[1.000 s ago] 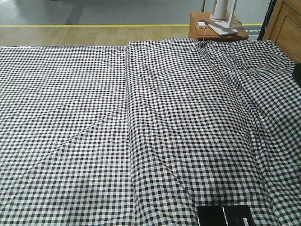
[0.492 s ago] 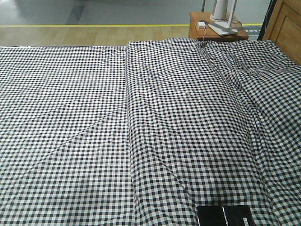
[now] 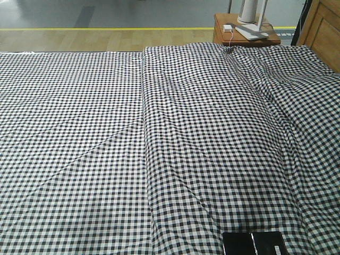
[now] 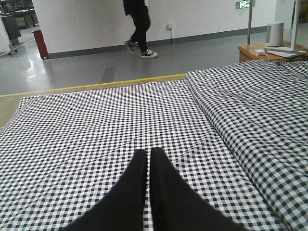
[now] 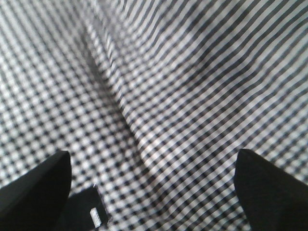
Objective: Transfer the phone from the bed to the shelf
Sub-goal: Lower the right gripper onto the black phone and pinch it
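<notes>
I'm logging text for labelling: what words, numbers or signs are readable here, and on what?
No text is legible in any view.
Green lit sign, top of the left wrist view: too blurred to read.
White sticker on the phone: too small to read.

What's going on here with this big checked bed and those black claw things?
A two-armed robot is meant to move the phone off the bed onto a shelf, which these views do not plainly show. The phone lies flat on the checked cloth near the bed's front edge, not yet picked up. The right pincer hangs open above the cloth, with the phone at the lower left of its view. The left pincer is shut on nothing.
</notes>
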Robot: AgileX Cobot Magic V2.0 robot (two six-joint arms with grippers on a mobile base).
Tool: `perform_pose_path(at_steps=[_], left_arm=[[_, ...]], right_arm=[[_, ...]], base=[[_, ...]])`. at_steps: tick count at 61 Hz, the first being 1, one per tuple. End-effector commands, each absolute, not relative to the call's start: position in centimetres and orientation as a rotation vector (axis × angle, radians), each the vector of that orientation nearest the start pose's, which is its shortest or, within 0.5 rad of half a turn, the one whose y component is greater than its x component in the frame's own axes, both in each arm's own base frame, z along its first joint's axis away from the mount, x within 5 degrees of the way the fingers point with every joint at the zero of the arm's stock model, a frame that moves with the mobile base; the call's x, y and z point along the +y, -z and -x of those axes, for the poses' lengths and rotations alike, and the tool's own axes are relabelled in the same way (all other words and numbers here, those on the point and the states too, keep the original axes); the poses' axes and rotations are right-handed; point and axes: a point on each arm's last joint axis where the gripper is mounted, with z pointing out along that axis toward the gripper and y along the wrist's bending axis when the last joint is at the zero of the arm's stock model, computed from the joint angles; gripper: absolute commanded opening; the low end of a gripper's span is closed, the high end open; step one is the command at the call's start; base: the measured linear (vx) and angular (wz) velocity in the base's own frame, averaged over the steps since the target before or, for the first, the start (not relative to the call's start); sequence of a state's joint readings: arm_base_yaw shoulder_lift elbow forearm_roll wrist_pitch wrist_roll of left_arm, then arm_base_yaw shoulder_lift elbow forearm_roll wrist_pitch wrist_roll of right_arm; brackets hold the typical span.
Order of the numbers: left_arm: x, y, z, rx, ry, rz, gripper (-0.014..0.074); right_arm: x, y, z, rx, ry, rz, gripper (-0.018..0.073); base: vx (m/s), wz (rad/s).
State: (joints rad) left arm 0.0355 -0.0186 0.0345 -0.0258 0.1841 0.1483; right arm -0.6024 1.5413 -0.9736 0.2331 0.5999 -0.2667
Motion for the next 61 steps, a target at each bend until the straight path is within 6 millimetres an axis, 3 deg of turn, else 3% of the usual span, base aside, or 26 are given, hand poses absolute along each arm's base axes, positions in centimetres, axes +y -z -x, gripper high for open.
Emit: perform_pose_path(at_steps=[1, 15, 32, 48, 61], left_arm=[[0.2, -20.0, -5.5, 1.583, -0.112, -0.057, 0.0001], [0.2, -20.0, -5.5, 1.583, -0.112, -0.057, 0.0001], [0.2, -20.0, -5.5, 1.583, -0.112, -0.057, 0.0001], [0.2, -20.0, -5.5, 1.583, -0.112, -0.057, 0.0001], [0.2, -20.0, -5.5, 1.583, -0.112, -0.057, 0.0001]], right_arm=[[-17.0, -22.6, -27.5, 2.504, 0.008, -0.559, 0.0631], [-16.2, -15.7, -29.6, 2.639, -0.335, -0.410, 0.0622], [-14.2, -7.7, -29.7, 2.733, -0.811, -0.264, 0.0607], [-13.3, -2.4, -29.0, 2.784, -1.014, -0.225, 0.0594], [-13.7, 0.0, -30.0, 2.785, -1.096, -0.213, 0.0594]], base=[[0.00, 0.00], [0.00, 0.00], [0.00, 0.00], [0.00, 0.00], [0.00, 0.00]])
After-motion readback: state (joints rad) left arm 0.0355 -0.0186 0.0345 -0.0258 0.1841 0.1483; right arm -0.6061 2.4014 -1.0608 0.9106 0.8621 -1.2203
